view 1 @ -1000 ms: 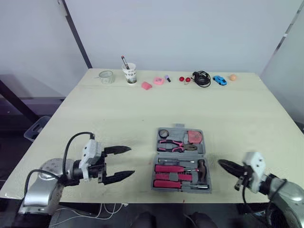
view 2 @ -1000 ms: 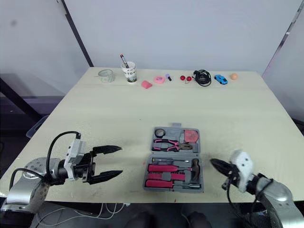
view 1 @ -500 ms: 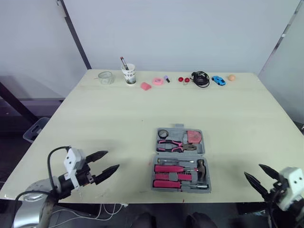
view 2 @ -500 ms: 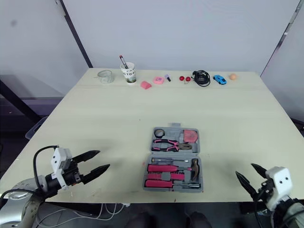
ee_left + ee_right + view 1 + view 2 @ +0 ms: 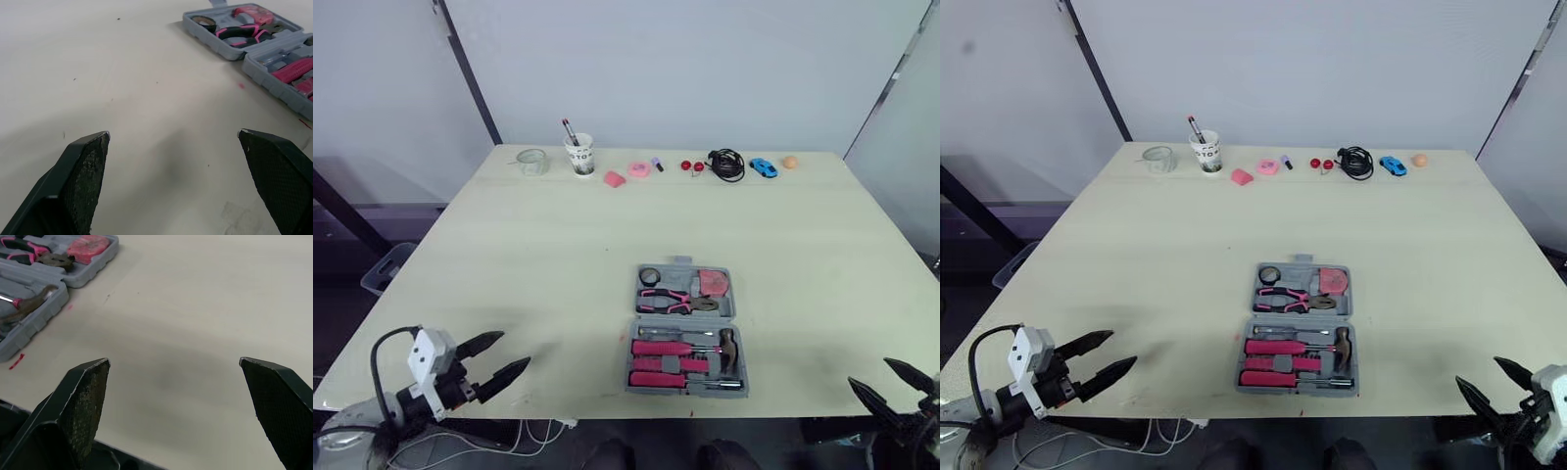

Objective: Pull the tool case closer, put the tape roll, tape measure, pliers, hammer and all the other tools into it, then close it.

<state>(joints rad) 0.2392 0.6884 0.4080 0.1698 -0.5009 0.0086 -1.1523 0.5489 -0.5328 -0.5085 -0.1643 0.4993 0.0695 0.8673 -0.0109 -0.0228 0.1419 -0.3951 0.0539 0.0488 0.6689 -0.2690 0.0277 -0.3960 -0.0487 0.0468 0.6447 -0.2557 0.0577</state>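
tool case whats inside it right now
In the case, far half: tape roll, pliers, tape measure. Near half: hammer, pink-handled tools. Anything under them is covered.

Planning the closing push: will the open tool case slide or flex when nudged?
The tool case looks like rigid moulded plastic, so probably no flex. Full of tools and lying flat, it likely slides heavily rather than tipping.

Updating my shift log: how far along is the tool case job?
Done: tape roll, pliers, tape measure and hammer lie inside the tool case. In hand: nothing; left gripper and right gripper are open, empty. Remaining: shutting the open case.
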